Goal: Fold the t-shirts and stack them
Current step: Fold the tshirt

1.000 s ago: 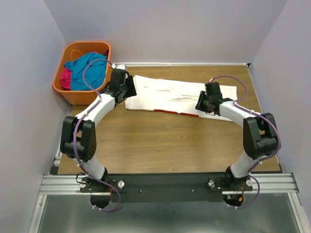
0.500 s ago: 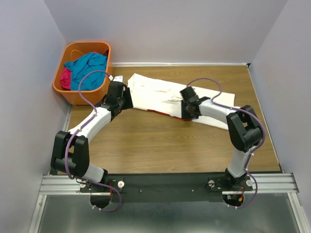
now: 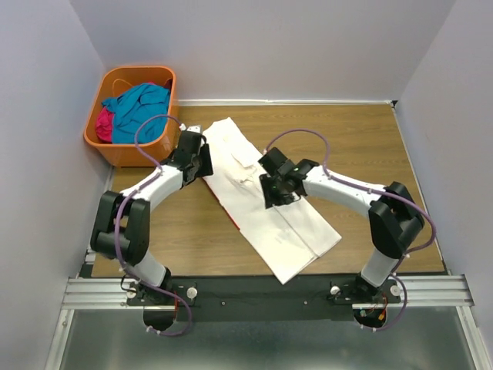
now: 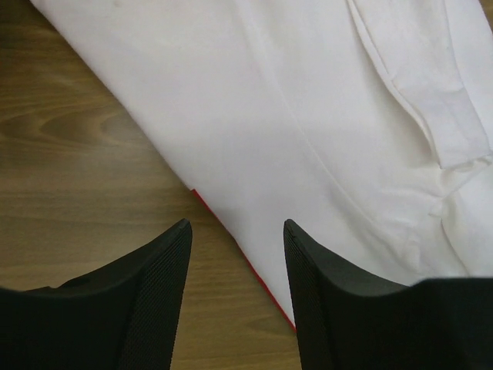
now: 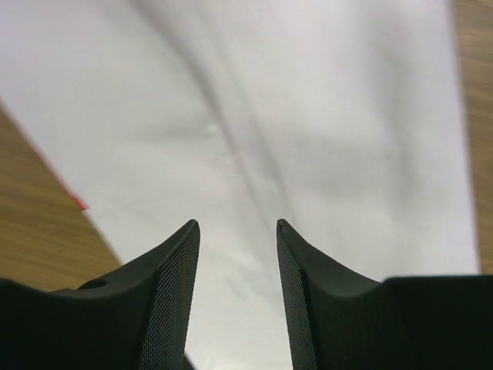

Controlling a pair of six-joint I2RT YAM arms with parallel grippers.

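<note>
The white t-shirt [image 3: 289, 231] lies in a long folded strip slanting across the surface [image 3: 177, 231], right of the orange basket [image 3: 104, 145] holding the teal t-shirt [image 3: 142, 104] and the magenta t-shirt [image 3: 104, 123]. No lettering shows, only a thin red edge. The left hand [image 4: 235, 231] and the right hand [image 5: 235, 227] are both released, parted over the white cloth and grasping nothing.

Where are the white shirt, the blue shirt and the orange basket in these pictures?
white shirt [image 3: 291, 231], top view, on its flat lower half.
blue shirt [image 3: 142, 104], top view, on its crumpled middle.
orange basket [image 3: 123, 154], top view, on its near outer wall.
</note>
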